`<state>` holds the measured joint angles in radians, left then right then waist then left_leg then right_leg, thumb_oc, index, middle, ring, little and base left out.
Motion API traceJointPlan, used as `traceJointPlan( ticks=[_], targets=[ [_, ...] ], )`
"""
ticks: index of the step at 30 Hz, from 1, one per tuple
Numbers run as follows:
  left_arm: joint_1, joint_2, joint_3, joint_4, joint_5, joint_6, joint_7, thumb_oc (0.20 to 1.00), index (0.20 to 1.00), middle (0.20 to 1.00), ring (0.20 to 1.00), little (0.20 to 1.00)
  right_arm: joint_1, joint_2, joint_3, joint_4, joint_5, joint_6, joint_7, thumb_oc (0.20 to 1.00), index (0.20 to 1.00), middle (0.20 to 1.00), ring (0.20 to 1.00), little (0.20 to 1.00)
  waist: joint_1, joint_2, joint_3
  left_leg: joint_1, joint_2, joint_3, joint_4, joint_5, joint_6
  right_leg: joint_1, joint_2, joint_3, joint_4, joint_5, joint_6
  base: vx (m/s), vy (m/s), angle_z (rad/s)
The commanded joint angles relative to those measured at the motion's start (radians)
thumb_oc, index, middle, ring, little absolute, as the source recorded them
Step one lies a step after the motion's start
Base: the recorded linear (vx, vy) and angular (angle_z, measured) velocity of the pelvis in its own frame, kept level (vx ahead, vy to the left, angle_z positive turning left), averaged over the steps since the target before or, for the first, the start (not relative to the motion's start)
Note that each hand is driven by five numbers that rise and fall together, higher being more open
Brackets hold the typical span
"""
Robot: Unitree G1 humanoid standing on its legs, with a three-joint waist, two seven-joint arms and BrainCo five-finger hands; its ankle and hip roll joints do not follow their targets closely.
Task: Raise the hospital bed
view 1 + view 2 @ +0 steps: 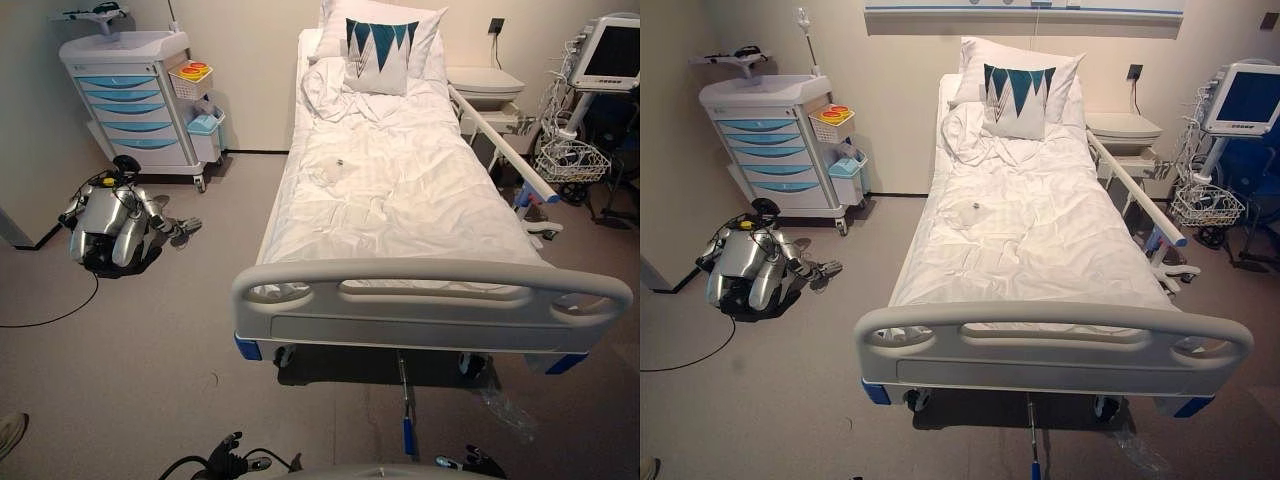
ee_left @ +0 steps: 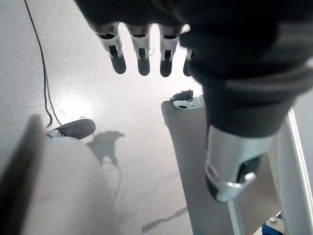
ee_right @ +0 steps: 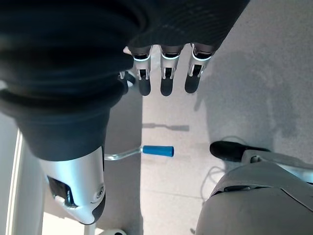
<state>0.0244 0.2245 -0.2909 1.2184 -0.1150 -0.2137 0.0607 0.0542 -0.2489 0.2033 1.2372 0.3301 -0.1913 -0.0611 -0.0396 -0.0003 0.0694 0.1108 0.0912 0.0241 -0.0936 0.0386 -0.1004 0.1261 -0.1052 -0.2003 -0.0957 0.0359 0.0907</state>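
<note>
Plainly, the approach step is in hand: the hospital bed [image 1: 400,190] lies flat ahead at twelve o'clock, its grey footboard [image 1: 430,300] nearest. Its crank handle with a blue grip [image 1: 408,435] juts from under the foot end at about six o'clock. The left hand [image 2: 146,46] and right hand [image 3: 166,73] hang above the floor, fingers straight, holding nothing. Next, I judge, the right hand must drop to the blue grip, close round it, and turn.
</note>
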Motion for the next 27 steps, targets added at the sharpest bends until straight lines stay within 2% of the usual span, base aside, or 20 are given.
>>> traceJointPlan(
  ticks=[1, 11, 16, 20, 22, 23, 27],
  targets=[
    [-0.082, -0.017, 0.01, 0.045, -0.037, -0.034, -0.001, 1.0, 1.0, 1.0, 1.0, 1.0, -0.082, -0.012, -0.008, 0.025, 0.017, -0.034, 0.0, 1.0, 1.0, 1.0, 1.0, 1.0, 0.0, -0.031, 0.033, 0.017, -0.056, -0.005, 0.006, -0.037, 0.043, 0.01, -0.025, 0.004, 0.019, 0.005, 0.057, 0.0, 0.0, 0.0],
    [-0.086, -0.022, 0.02, 0.059, -0.048, -0.022, -0.006, 1.0, 1.0, 1.0, 1.0, 1.0, -0.091, -0.012, -0.008, 0.04, 0.016, -0.022, 0.001, 1.0, 1.0, 1.0, 1.0, 1.0, -0.002, -0.028, 0.037, 0.014, -0.055, -0.004, 0.006, -0.035, 0.044, 0.001, -0.025, 0.007, 0.03, 0.0, 0.054, 0.0, 0.0, 0.0],
    [-0.116, 0.013, -0.012, -0.03, -0.053, -0.031, 0.01, 1.0, 1.0, 1.0, 1.0, 1.0, -0.137, -0.034, -0.002, 0.017, 0.026, -0.01, -0.01, 1.0, 1.0, 1.0, 1.0, 1.0, -0.009, -0.012, 0.094, -0.048, -0.058, -0.006, 0.013, -0.014, 0.049, -0.087, -0.024, 0.022, 0.075, 0.002, 0.05, -0.1, -0.003, -0.03],
    [-0.138, 0.062, -0.042, -0.246, -0.124, -0.053, 0.011, 1.0, 1.0, 1.0, 1.0, 1.0, -0.189, -0.057, -0.007, -0.039, 0.065, -0.014, -0.029, 1.0, 1.0, 1.0, 1.0, 1.0, -0.012, 0.007, 0.157, -0.144, -0.062, -0.01, 0.05, 0.004, 0.052, -0.184, -0.027, 0.032, 0.119, 0.009, 0.042, -0.14, -0.001, -0.02],
    [-0.137, 0.062, -0.042, -0.247, -0.124, -0.052, 0.011, 1.0, 1.0, 1.0, 1.0, 1.0, -0.189, -0.057, -0.007, -0.039, 0.065, -0.014, -0.029, 1.0, 1.0, 1.0, 1.0, 1.0, -0.012, 0.007, 0.155, -0.147, -0.062, -0.01, 0.052, 0.004, 0.052, -0.187, -0.027, 0.032, 0.121, 0.008, 0.042, -0.11, -0.016, -0.02],
    [-0.123, 0.138, -0.058, -0.512, -0.166, -0.06, -0.009, 1.0, 1.0, 1.0, 1.0, 1.0, -0.206, -0.079, -0.009, -0.152, 0.093, -0.022, -0.041, 1.0, 1.0, 1.0, 1.0, 1.0, -0.012, 0.014, 0.214, -0.234, -0.064, -0.011, 0.114, 0.005, 0.051, -0.262, -0.031, 0.033, 0.161, 0.011, 0.036, -0.23, -0.043, 0.03],
    [-0.125, 0.235, -0.065, -0.772, -0.179, -0.06, -0.041, 1.0, 1.0, 1.0, 1.0, 1.0, -0.243, -0.106, -0.002, -0.282, 0.11, -0.031, -0.064, 1.0, 1.0, 1.0, 1.0, 1.0, -0.007, 0.026, 0.276, -0.331, -0.061, -0.016, 0.156, 0.014, 0.049, -0.369, -0.037, 0.039, 0.214, 0.012, 0.031, -0.18, -0.043, -0.04]
  ],
)
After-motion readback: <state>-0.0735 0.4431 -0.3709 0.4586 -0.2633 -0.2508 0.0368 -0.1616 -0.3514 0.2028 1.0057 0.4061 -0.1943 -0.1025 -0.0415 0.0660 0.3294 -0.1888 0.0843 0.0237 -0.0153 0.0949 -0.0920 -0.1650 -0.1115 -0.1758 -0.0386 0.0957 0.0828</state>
